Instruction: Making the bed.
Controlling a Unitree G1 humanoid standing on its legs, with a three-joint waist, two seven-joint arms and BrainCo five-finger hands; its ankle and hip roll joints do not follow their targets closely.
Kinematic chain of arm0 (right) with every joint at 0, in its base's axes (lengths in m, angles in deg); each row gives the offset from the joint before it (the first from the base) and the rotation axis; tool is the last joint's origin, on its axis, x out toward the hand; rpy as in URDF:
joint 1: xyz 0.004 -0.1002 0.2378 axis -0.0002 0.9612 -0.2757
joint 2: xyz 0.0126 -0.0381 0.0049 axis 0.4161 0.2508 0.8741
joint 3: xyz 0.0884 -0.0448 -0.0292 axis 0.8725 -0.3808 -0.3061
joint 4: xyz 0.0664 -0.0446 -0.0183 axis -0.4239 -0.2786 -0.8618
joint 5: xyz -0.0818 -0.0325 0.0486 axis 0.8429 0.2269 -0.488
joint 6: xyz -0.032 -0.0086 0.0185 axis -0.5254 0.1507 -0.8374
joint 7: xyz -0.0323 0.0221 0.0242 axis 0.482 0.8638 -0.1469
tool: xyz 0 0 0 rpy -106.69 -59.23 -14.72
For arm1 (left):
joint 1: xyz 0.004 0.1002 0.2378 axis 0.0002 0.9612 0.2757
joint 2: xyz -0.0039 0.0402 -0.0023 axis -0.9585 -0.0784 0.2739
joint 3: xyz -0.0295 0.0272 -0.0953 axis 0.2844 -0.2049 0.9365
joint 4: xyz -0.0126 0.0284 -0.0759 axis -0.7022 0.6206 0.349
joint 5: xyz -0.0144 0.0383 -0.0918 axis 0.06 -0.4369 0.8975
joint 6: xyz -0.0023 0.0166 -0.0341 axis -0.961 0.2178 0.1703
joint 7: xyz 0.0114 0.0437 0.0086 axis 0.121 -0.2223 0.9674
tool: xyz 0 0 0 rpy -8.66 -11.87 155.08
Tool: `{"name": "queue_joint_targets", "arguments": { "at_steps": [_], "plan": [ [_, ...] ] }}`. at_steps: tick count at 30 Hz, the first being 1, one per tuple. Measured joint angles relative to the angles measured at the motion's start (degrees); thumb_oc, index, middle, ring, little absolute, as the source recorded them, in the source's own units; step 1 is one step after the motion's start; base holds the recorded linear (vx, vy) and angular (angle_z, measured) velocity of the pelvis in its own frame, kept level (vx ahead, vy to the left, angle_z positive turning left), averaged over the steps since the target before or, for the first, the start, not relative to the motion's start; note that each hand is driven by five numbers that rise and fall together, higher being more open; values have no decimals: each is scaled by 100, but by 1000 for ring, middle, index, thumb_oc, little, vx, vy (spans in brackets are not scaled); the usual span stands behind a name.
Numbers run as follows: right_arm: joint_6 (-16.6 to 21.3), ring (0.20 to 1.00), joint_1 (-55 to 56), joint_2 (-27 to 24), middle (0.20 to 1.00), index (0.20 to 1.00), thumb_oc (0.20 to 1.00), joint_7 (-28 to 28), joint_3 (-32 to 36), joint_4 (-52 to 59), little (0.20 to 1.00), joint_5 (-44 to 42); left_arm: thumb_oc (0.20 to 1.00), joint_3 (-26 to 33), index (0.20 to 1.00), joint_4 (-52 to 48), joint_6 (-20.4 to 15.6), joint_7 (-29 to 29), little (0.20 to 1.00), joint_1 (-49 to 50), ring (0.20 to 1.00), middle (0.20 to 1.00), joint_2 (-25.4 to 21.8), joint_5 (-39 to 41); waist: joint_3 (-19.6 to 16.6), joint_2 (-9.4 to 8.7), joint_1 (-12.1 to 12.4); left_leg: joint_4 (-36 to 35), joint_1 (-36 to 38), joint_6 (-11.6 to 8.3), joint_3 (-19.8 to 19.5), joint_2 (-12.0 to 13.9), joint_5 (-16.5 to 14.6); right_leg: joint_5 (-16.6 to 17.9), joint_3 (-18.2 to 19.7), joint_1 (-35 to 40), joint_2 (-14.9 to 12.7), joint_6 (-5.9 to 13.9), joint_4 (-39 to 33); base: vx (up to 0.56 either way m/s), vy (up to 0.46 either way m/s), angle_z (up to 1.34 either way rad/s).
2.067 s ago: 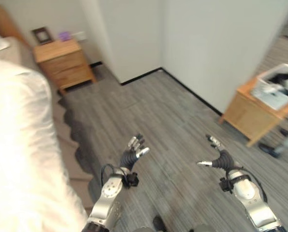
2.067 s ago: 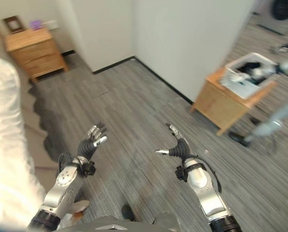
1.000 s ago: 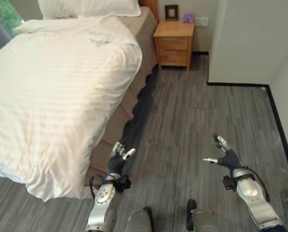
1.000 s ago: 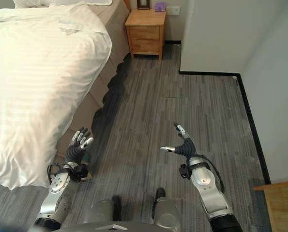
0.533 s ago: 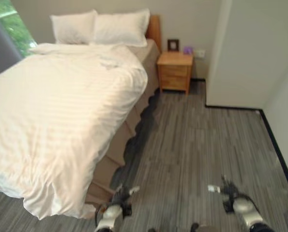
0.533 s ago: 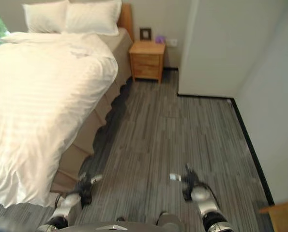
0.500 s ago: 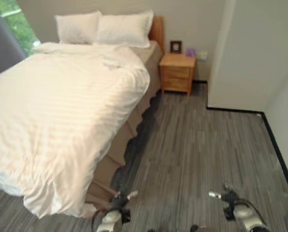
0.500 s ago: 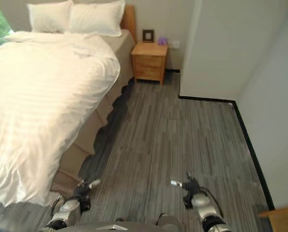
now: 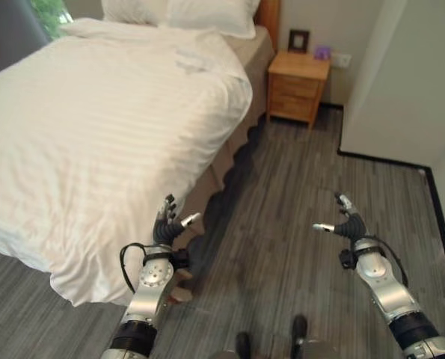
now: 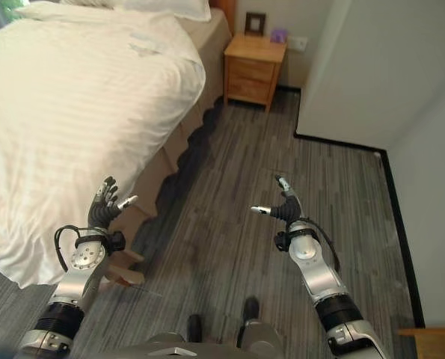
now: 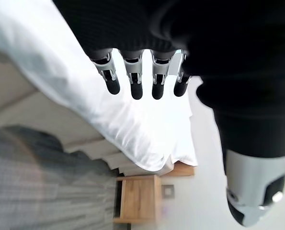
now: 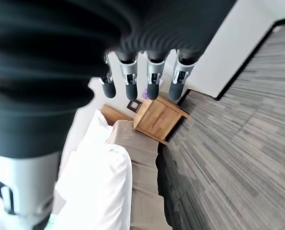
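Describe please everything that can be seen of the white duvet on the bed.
The white duvet is soft cloth with faint woven stripes. It covers the bed top and hangs over the near side and foot, lying mostly smooth, with a small crumpled patch near the pillows. A lower corner droops near the floor. The left hand is raised beside its edge, fingers open, not gripping it.

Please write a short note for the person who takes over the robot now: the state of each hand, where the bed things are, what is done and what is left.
Left hand: open, holds nothing, raised beside the duvet's hanging corner at the foot of the bed, not touching it.
Right hand: open, holds nothing, over the floor.
Duvet is spread over the bed, with a small crumple near the pillows at the head. Nightstand stands beside the head.
Done: duvet laid out.
Left: probably smoothing the crumple and squaring the edges.
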Motion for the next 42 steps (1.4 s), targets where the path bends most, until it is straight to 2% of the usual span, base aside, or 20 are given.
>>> {"name": "queue_joint_targets", "arguments": {
  "at_steps": [3,7,8,11,13,15,16,21,22,25,26,28,29,31,32,34,37,38,40,42],
  "plan": [
    [-4,1000,91,-17,1000,1000,1000,3,26,276,1000,17,1000,-13,1000,-40,5,-21,1000,76,1000,1000,-11,-2,108,-192,-174,-17,318,-152,-172,38,-229,100,-47,-39,-291,63,111,567,-207,39],
    [33,1000,154,-57,1000,1000,1000,61,126,267,1000,177,1000,-5,1000,-292,-22,-56,1000,673,1000,1000,7,-16,123,-53,-183,1373,316,-488,-182,633,-660,161,-239,342,208,-289,711,588,-380,22],
    [47,1000,153,-76,1000,1000,1000,88,125,216,1000,206,1000,3,1000,-294,-6,-66,1000,811,1000,1000,-7,-8,145,-110,-139,2670,-277,-479,-93,786,-565,-11,-395,593,329,-472,601,342,-271,-5],
    [80,1000,145,-245,1000,1000,1000,113,169,296,1000,211,1000,2,1000,-310,34,-72,1000,1150,1000,1000,-99,13,136,-192,230,5140,-1548,-413,-341,1213,1103,-390,-398,857,671,-1281,963,500,-198,-58],
    [144,1000,209,-240,1000,1000,1000,107,133,457,1000,219,1000,-106,1000,-365,42,-136,1000,1251,1000,1000,-211,12,77,-523,308,5839,-1965,-647,-160,959,958,-650,-187,1198,746,-1403,816,697,-32,-51],
    [120,1000,45,-272,1000,1000,1000,126,129,394,1000,231,1000,-4,1000,-704,-45,-225,1000,1242,1000,1000,-62,3,173,-871,619,4858,-2075,-507,427,336,74,-530,361,1266,620,-1256,551,501,64,-68],
    [118,1000,-26,-288,1000,1000,1000,135,90,391,1000,233,1000,-6,1000,-711,-36,-246,1000,1276,1000,1000,-15,3,200,-844,725,4449,-2142,-509,601,243,50,-436,409,1328,694,-1271,466,653,113,-62],
    [148,1000,-20,-342,1000,1000,1000,162,-221,209,1000,341,1000,353,1000,-600,-2,-277,1000,1457,1000,1000,56,-17,168,-360,847,281,-1979,-143,2088,14,33,-1834,-165,2419,1505,-438,546,660,152,-3],
    [132,1000,15,-333,1000,1000,1000,168,-220,169,1000,393,1000,398,1000,-599,13,-252,1000,1455,1000,1000,6,-23,156,-434,925,107,-2108,-72,2271,-86,83,-1892,-152,2578,1567,-721,619,635,142,-4],
    [98,1000,-190,-229,1000,1000,1000,170,-204,-89,1000,386,1000,535,1000,-613,54,-168,1000,1473,1000,1000,-36,-132,110,-659,1093,841,-2683,385,3089,-212,-190,-2055,0,2944,1649,-447,671,1052,245,-6],
    [65,1000,-70,-157,1000,1000,1000,172,-57,-65,1000,388,1000,711,1000,-802,81,-150,1000,1633,1000,1000,115,-151,79,-644,1025,1464,-2508,807,3197,-456,-326,-2060,55,3041,1726,-449,1250,584,161,33],
    [14,1000,251,-185,1000,1000,1000,215,8,-58,1000,389,1000,709,1000,-1342,90,-110,1000,1982,1000,1000,50,-151,-209,-449,1296,762,-1716,1386,2713,-513,-787,-2038,125,3030,1941,-183,2223,534,204,-32],
    [-7,1000,446,-56,1000,1000,1000,275,34,-8,1000,393,1000,814,1000,-1419,97,-73,1000,2040,1000,1000,-162,-150,-240,-731,1478,788,-1507,1462,2494,-651,-165,-2286,-2,2826,1487,-95,3213,863,365,-86],
    [-8,1000,677,-134,1000,1000,1000,254,83,351,1000,394,1000,976,1000,-1440,173,-58,1000,1967,1000,1000,-130,-135,-245,-809,1204,1219,-1180,1263,2319,-875,-74,-664,-313,2340,815,376,4825,654,282,22],
    [-16,1000,819,-138,1000,1000,1000,266,155,409,1000,404,1000,970,1000,-1442,174,-39,1000,1757,1000,1000,-151,-114,-205,-908,952,1123,-902,1371,1820,-1002,-317,292,-324,1983,649,240,5568,357,136,117],
    [-130,1000,815,-65,1000,1000,1000,255,357,408,1000,431,1000,954,1000,-1427,173,-54,1000,1484,1000,1000,-57,-115,-168,-719,730,886,-381,1187,1357,-980,-432,-520,-132,755,316,-220,6865,363,89,81],
    [-150,1000,808,-306,1000,1000,1000,259,354,826,1000,434,1000,1060,1000,-1530,121,-20,1000,1291,1000,1000,106,-111,-145,63,411,744,96,788,512,-234,-680,-1337,-191,-654,-77,-360,5623,737,-46,110],
    [-131,1000,785,-297,1000,1000,1000,256,368,866,1000,434,1000,1059,1000,-1339,114,-27,1000,1152,1000,1000,89,-111,-69,172,268,634,334,601,192,24,-556,-1272,-224,-599,-100,-306,4039,608,-143,154],
    [-143,1000,738,-271,1000,1000,1000,261,183,767,1000,444,1000,1157,1000,-1009,127,-17,1000,1021,1000,1000,-33,-107,-50,-204,265,635,727,550,-157,64,-544,-881,438,-266,-140,-65,1782,614,-137,160],
    [-140,1000,736,-241,1000,1000,1000,254,203,758,1000,444,1000,1158,1000,-980,130,5,1000,1183,1000,1000,-268,-109,-171,-655,240,538,1084,339,-389,91,-803,-754,805,-14,-183,-33,925,487,-129,158]
  ]
}}
